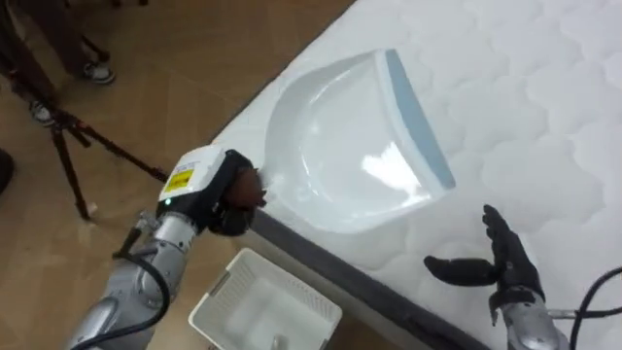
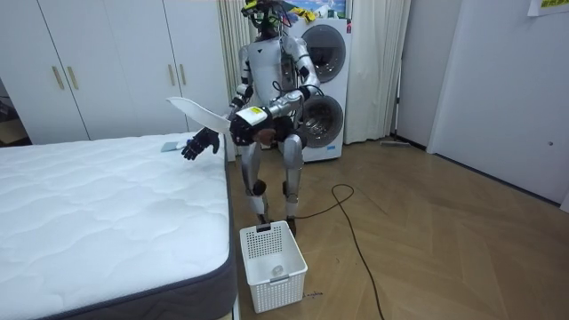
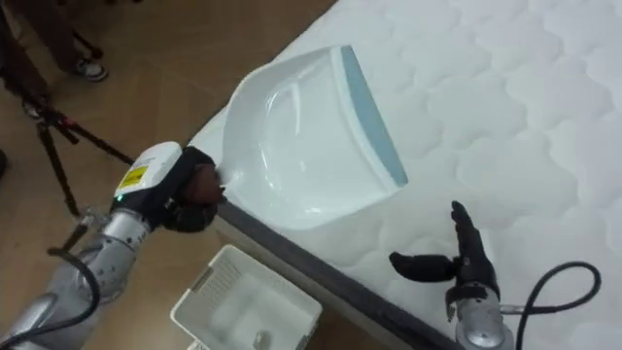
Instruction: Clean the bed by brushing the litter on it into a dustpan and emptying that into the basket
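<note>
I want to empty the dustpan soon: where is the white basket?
The white basket stands on the floor beside the mattress edge, bottom centre of the left eye view, below the dustpan in the left hand.

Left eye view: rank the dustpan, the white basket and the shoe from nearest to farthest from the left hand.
1. Dustpan, gripped by its handle in the left hand.
2. White basket, on the floor below the hand.
3. Shoe, on the floor, far upper left.

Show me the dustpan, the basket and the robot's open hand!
dustpan (image 1: 350, 146), left eye view, on the middle of its white scoop.
basket (image 2: 280, 289), room view, on its near side wall.
right hand (image 1: 507, 272), left eye view, on its dark palm.
</note>
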